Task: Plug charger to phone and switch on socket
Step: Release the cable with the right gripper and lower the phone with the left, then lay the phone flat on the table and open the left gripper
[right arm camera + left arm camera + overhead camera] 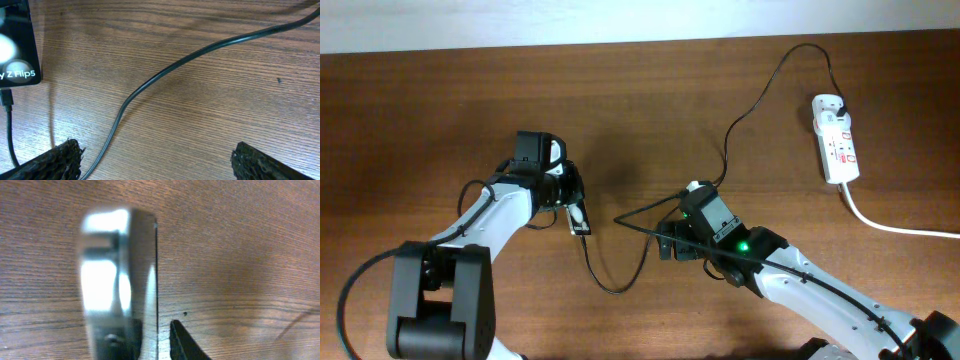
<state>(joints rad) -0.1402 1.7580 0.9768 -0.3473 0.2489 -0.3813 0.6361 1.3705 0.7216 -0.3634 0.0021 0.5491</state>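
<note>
Dark brown wood-grain table [420, 120], with a pale strip [520, 20] along its far edge.

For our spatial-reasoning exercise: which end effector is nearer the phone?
Left. The left end effector is at the phone; the right end effector lies well apart.

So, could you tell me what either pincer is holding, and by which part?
The right pincer is open and empty; the left pincer grips the small black glossy phone.
</note>
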